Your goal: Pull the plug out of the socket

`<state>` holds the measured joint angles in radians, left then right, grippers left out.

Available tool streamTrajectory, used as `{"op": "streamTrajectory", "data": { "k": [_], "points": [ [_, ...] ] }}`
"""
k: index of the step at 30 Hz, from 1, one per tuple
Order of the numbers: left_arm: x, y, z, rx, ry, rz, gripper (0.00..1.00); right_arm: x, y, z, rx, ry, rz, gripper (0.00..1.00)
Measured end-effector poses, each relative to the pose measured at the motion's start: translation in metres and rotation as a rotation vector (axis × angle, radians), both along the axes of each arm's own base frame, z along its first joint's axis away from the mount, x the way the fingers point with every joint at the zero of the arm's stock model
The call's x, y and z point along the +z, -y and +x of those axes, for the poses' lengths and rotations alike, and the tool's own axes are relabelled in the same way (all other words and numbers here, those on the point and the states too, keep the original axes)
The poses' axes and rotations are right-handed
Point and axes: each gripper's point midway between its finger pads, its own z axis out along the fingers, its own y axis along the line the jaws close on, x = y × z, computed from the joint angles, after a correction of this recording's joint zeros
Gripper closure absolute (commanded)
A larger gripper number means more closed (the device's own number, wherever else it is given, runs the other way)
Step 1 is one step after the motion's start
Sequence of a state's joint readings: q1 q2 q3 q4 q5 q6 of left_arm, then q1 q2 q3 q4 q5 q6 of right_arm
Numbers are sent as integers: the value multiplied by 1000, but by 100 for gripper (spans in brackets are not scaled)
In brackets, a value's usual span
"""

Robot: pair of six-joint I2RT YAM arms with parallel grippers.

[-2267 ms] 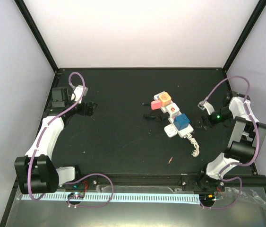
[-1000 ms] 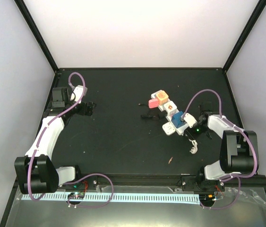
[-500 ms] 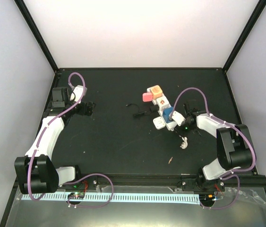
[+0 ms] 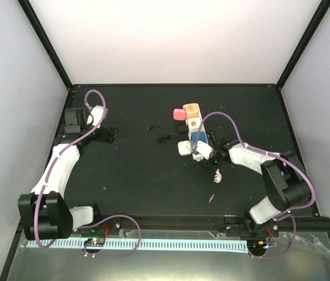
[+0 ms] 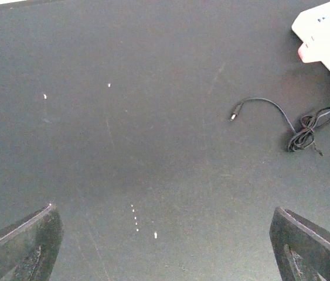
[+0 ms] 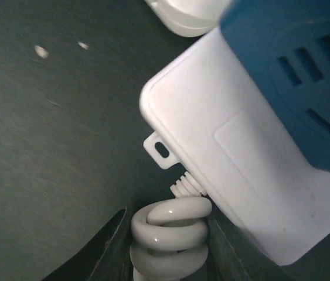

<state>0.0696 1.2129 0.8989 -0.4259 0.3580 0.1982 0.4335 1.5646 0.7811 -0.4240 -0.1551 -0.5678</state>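
**Right gripper at the cord end of the power strip; left gripper idle**

Top view. The power strip [image 4: 195, 133] lies flat on the black table [image 4: 129, 175], just toward 1 o'clock from the table's centre. Its long axis runs roughly from 12 to 6 o'clock. An orange cube adapter [image 4: 191, 109] sits on its 12 o'clock end, with a pink adapter [image 4: 178, 115] touching that end on the 9 o'clock side. A blue outlet face [image 4: 198, 138] shows near the 6 o'clock end, and a white cube adapter [image 4: 184, 148] sits just beside it at 9 o'clock. The right gripper [image 4: 210, 153] meets the strip at its 5 o'clock end. The free part of the bundled white cord [image 4: 217, 175] lies just beyond, at 5 o'clock. A thin black cable [image 4: 162, 135] lies loose at 9 o'clock of the strip.

Right wrist view. The cord [image 6: 170, 234] leaves the strip's white end [image 6: 229, 146] through a ribbed collar. Its coiled loops fill the gap between the two fingers [image 6: 111, 249], which close against them from either side: the claw is clenched on the cord.

Left wrist view. The left gripper [image 5: 165, 209] is released, with its fingers wide apart at the lower corners. It looks across bare table, with the black cable [image 5: 291, 124] and a corner of the strip [image 5: 329, 32] at 2 o'clock. In the top view it sits well apart from the strip, at 9 o'clock.
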Motion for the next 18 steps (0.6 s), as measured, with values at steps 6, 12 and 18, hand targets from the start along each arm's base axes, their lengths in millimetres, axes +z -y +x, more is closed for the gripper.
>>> {"op": "streamTrajectory", "data": {
  "k": [6, 12, 18],
  "points": [
    [0, -1, 0, 3, -1, 3, 1, 0, -25, -10, 86, 32, -12, 68],
    [0, -1, -1, 4, -11, 5, 1, 0, -43, -18, 146, 56, -17, 52],
    [1, -1, -2, 0, -11, 9, 1, 9, -47, -37, 196, 7, 21, 12]
  ]
}}
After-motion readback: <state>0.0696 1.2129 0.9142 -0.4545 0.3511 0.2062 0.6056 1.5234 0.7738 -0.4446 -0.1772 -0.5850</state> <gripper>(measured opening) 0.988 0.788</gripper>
